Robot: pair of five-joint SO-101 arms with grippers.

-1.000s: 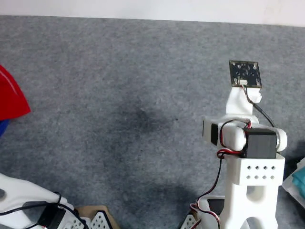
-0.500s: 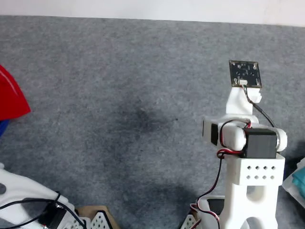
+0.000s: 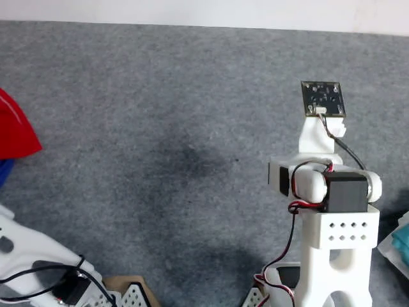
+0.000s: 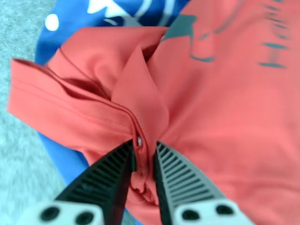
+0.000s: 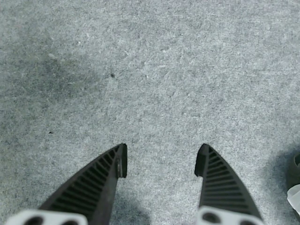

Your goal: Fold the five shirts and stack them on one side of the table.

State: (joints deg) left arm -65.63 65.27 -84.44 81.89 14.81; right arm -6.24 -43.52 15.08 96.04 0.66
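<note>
Over the red shirt (image 4: 220, 117), the left gripper (image 4: 143, 146) is pinched tight on a raised fold of the fabric beside a seam. Under the red shirt lies a blue shirt (image 4: 65, 18) with white print, and both rest on the grey table (image 3: 160, 96). Well apart from the red shirt, the right gripper (image 5: 161, 159) hangs with its fingers spread wide above bare table.

The high camera is looking down over the grey carpet-like worktop (image 3: 160, 96). The left wrist camera is peering along the left gripper (image 4: 144, 157), close to the red fabric shirt (image 4: 225, 117) at its tips. The right wrist camera is facing worktop beyond the right gripper (image 5: 161, 161), sharing it with the high view.
</note>
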